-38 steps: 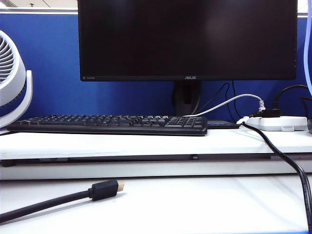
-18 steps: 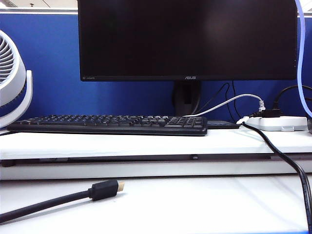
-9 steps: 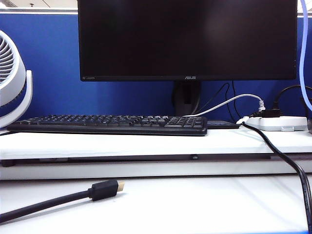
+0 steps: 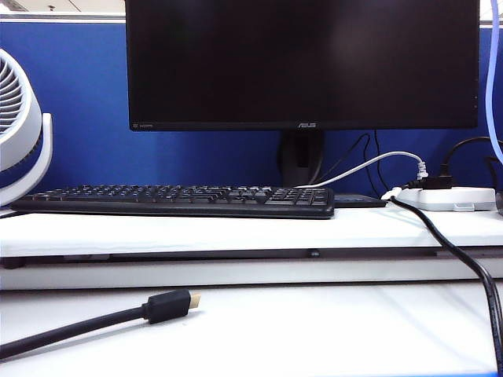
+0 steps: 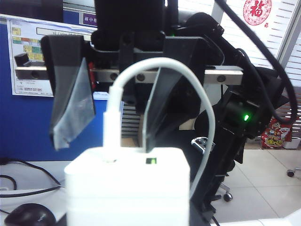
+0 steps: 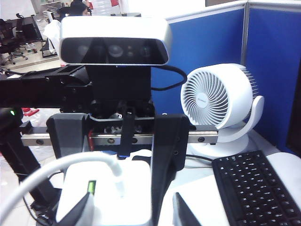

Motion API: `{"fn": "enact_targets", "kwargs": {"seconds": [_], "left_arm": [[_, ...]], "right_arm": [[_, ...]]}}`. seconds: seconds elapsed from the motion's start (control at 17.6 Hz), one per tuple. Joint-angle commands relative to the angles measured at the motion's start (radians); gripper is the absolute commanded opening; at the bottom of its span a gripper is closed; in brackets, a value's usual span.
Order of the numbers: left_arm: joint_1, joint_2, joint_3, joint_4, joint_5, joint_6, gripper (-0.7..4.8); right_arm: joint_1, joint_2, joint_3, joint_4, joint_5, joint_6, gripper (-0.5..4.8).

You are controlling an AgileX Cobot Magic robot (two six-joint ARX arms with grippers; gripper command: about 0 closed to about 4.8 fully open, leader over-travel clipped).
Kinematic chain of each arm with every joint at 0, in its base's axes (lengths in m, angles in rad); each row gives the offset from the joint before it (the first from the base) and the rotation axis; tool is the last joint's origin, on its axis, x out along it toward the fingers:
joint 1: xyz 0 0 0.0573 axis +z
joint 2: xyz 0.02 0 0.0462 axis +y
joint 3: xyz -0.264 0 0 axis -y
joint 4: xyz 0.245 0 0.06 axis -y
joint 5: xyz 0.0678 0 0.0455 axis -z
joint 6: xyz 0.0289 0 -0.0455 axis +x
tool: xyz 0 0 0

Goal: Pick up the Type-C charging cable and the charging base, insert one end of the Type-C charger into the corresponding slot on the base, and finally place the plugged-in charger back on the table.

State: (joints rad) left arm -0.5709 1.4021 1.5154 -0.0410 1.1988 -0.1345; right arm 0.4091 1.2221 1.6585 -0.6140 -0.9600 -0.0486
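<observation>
Since plug of Type-C charging cable (image 5: 207, 122) already sits in charging base (image 5: 127, 188), right gripper (image 6: 131, 213) stands spread, grasping nothing. Left gripper (image 6: 110, 169) clamps base aloft, facing it. Judged remaining: lowering the joined pair onto table (image 4: 314, 330).

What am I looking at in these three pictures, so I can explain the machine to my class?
This is a robot with two arms, each ending in a two-finger claw. One picture comes from a fixed camera facing the white desk: it shows a black keyboard, a white fan and a thick black cable with a gold-tipped plug, but no claws. The other two come from cameras on the wrists, looking at each other. The left claw is clamped on a small white rectangular charger block. A thin white cable is plugged into it. The right claw stands open around that plug.
</observation>
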Motion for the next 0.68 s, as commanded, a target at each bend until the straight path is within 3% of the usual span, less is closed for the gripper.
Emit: {"fn": "enact_targets", "kwargs": {"seconds": [0.06, 0.28, 0.4, 0.46, 0.51, 0.57, 0.68], "left_arm": [[0.006, -0.013, 0.017, 0.003, -0.095, 0.035, -0.05], [0.006, -0.013, 0.017, -0.039, -0.155, 0.084, -0.05], [0.005, -0.007, 0.017, -0.086, -0.214, 0.108, -0.05], [0.005, -0.006, 0.016, -0.119, -0.261, 0.109, -0.05], [0.005, 0.005, 0.015, -0.192, -0.387, 0.123, -0.05], [0.005, 0.021, 0.015, -0.253, -0.483, 0.124, -0.05], [0.004, 0.069, 0.015, -0.342, -0.569, 0.123, -0.05]], "right_arm": [[-0.028, -0.057, -0.007, -0.006, 0.160, -0.005, 2.21], [-0.088, -0.096, -0.007, -0.011, 0.297, -0.004, 2.21], [-0.109, -0.113, -0.007, -0.019, 0.426, -0.004, 2.21], [-0.113, -0.118, -0.007, -0.021, 0.485, -0.004, 2.21], [-0.114, -0.127, -0.007, -0.016, 0.537, -0.004, 2.21], [-0.114, -0.135, -0.007, -0.014, 0.539, -0.004, 2.20], [-0.114, -0.138, -0.007, -0.010, 0.538, -0.004, 2.20]]}}
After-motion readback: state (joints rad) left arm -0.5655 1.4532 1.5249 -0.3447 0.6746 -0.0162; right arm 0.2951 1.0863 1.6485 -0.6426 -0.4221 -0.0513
